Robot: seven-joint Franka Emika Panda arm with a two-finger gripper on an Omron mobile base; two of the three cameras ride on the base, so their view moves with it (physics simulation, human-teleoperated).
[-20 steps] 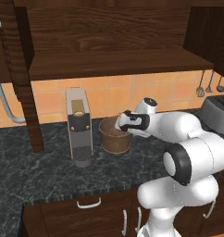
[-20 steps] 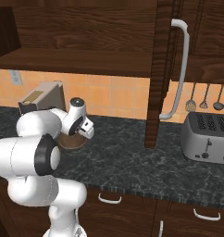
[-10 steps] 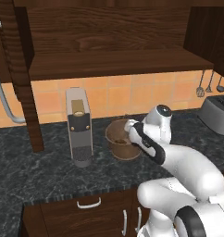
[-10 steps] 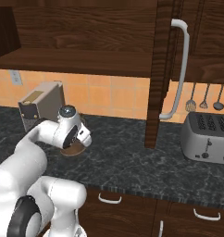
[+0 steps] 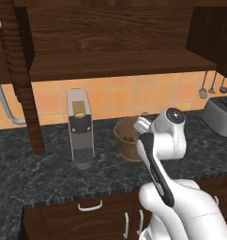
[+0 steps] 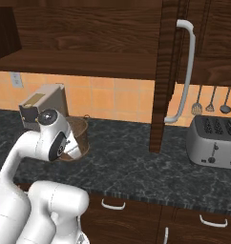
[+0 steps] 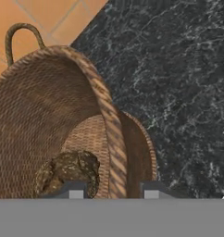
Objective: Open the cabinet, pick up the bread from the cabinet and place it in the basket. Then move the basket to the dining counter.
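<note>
Round woven basket (image 7: 49,115) at left of the hand view, tilted, with the bread (image 7: 70,172), a dark knobbly lump, lying on its woven floor. The gripper (image 7: 110,190) straddles the basket's wall, one fingertip (image 7: 76,190) inside by the bread, the other outside: jaws still open around the rim. In the left base view the basket (image 5: 128,138) stands at centre on the speckled black granite counter (image 5: 40,173), beside the tall grey coffee machine (image 5: 80,129). A silver toaster (image 6: 215,140) sits right in the right base view, under the dark wood cabinet (image 6: 112,33).

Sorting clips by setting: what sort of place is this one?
A rendered home kitchen, it seems: a toaster and coffee machine on a dark granite counter, utensils hung on an orange tiled wall, and wood cabinets above.
</note>
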